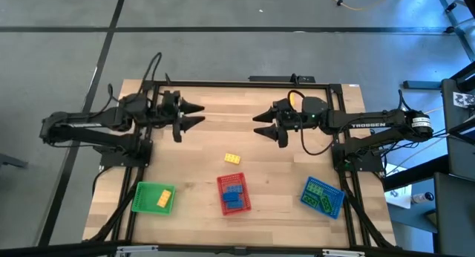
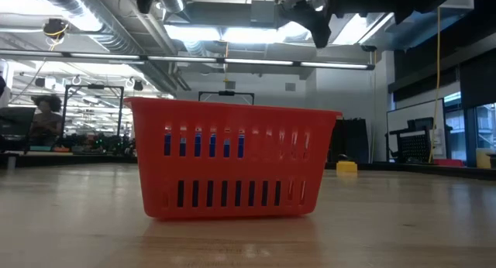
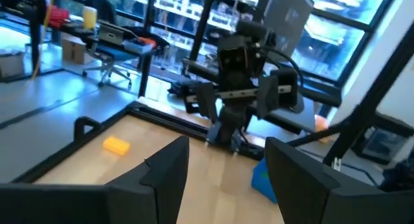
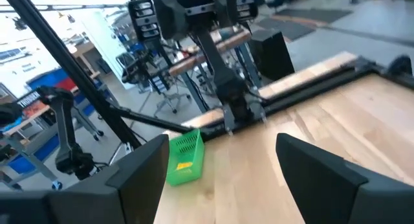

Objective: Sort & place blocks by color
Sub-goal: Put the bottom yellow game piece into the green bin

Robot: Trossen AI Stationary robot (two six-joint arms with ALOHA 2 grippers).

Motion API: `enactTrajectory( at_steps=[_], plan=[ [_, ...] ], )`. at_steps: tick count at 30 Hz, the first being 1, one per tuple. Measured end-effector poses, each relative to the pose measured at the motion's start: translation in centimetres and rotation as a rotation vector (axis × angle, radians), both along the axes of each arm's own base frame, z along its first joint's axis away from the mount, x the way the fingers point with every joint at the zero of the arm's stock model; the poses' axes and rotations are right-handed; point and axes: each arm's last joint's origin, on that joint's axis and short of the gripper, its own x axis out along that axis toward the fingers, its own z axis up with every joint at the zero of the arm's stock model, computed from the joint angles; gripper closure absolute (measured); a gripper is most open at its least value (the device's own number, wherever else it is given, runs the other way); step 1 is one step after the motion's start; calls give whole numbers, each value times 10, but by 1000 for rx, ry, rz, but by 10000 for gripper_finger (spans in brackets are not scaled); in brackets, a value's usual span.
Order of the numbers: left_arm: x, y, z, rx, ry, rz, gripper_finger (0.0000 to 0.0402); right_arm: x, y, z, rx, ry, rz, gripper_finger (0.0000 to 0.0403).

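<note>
- Overhead, a pale wooden tabletop edged by a dark metal frame stands on a grey floor crossed with dark lines; the low view looks past it into a workshop with strip lights, ceiling pipes and a person seated far off at one side.
- Along the near edge sit three rectangular mesh trays: a green plastic tray under the left arm's side, a red plastic tray in the middle, a blue plastic tray under the right arm's side.
- From above, yellow studded bricks lie in the green tray, blue studded bricks in the red tray, green studded bricks in the blue tray.
- One loose yellow studded brick lies on bare wood just behind the red tray, apart from it.
- At table height the red tray fills the middle, blue showing through its upper slots; another loose yellow block appears small beyond it, and the other two trays fall outside this view.
- Each wrist view looks across at the other arm: the left one catches the farther yellow block and a corner of the blue tray, the right one the green tray with yellow inside.
- Both arms hover over the table's far half, facing each other.
- The left gripper has its fingers spread, holding nothing.
- The right gripper likewise stands parted and empty.
</note>
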Motion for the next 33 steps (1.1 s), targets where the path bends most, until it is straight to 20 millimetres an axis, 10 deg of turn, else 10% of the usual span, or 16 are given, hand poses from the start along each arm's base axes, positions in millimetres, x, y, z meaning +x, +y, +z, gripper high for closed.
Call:
enactTrajectory(
  at_steps=[23, 33],
  plan=[
    [7, 0, -2, 1, -15, -3, 208, 1, 0, -1, 42, 7, -23, 115],
    [7, 1, -2, -1, -15, 21, 208, 54, 25, -30, -87, 328, -2, 115]
  ],
)
